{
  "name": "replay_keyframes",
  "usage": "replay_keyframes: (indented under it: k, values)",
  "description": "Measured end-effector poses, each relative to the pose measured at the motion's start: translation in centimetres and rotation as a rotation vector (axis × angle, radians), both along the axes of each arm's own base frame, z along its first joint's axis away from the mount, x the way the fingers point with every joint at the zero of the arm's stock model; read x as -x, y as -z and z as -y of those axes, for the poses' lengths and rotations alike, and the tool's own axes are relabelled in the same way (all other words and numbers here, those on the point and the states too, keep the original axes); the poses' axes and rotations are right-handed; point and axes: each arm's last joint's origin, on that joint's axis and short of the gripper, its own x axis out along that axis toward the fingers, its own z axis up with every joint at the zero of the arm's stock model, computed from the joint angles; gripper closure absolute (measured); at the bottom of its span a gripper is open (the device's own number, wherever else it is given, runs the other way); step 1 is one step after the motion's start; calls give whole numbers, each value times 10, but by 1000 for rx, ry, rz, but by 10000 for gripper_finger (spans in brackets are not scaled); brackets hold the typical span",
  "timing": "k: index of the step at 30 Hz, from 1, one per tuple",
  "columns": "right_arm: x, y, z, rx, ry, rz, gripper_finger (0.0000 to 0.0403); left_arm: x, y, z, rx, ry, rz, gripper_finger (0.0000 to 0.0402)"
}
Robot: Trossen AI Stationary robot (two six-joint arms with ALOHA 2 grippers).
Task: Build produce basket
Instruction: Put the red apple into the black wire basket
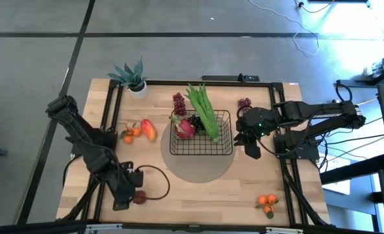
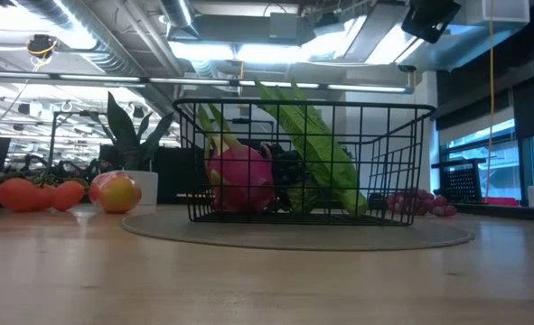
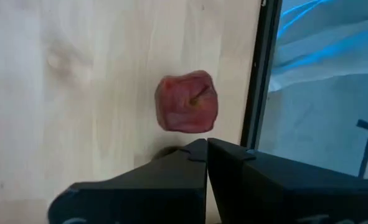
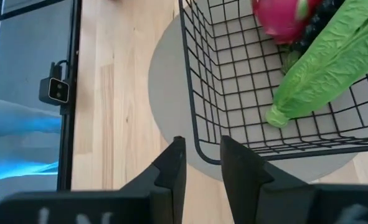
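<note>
We see the basket [image 1: 201, 133] on a grey round mat [image 1: 198, 170] at mid-table, holding a dragon fruit [image 1: 184, 127], dark grapes [image 2: 283, 167] and a green lettuce [image 1: 203, 109]. The right gripper [image 4: 202, 163], fingers parted and empty, hovers at its right rim. The left gripper [image 3: 206, 151], closed on nothing, sits beside a red fruit [image 3: 187, 102] at the table's front-left edge.

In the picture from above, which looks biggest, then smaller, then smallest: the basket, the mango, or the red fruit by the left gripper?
1. Basket, clearly the biggest.
2. Mango.
3. Red fruit beside the left gripper, the smallest.
</note>
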Motion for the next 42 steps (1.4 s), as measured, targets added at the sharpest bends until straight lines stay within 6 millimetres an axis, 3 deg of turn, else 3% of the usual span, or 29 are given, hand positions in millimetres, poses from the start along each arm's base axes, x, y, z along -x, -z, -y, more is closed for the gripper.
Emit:
replay_keyframes:
  k: [17,23,31,36,42]
  values:
    - [0,0,0,-30,40,-8,318,7,4,15,-23,9,44,401]
    - [0,0,0,-30,39,-7,318,4,4,12,-83,-46,116,401]
    - [0,0,0,-30,40,-7,318,4,4,9,-71,-190,87,401]
    - [0,0,0,-30,40,-7,318,5,5,8,-81,-202,80,371]
    - [0,0,0,-29,39,-7,318,5,5,8,-78,-231,75,300]
